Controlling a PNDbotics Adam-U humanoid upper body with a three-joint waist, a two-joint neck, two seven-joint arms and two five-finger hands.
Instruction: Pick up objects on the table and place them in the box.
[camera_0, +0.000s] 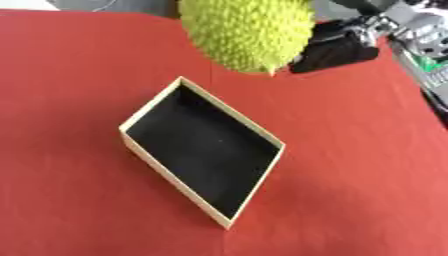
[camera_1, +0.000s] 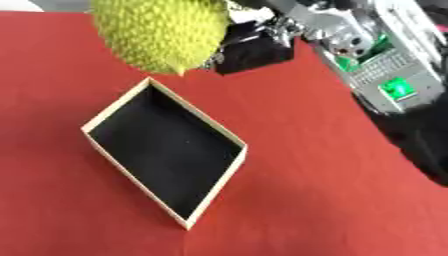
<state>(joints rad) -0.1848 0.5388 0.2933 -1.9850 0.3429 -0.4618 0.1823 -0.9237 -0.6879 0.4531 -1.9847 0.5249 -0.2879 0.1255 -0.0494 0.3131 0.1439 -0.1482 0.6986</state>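
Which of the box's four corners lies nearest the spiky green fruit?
The far corner of the box, pointing up the red table; the spiky green fruit hangs just beyond it.

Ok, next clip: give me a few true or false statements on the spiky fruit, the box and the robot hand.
1. The spiky yellow-green fruit lies inside the box. False: it is held up near the box's far corner.
2. The shallow tan cardboard box with black lining holds nothing. True.
3. The box sits on a blue cloth. False: the red tablecloth.
4. The right robot hand is at the fruit's right side. True.
5. The left robot hand holds the fruit. False: it is not in view.
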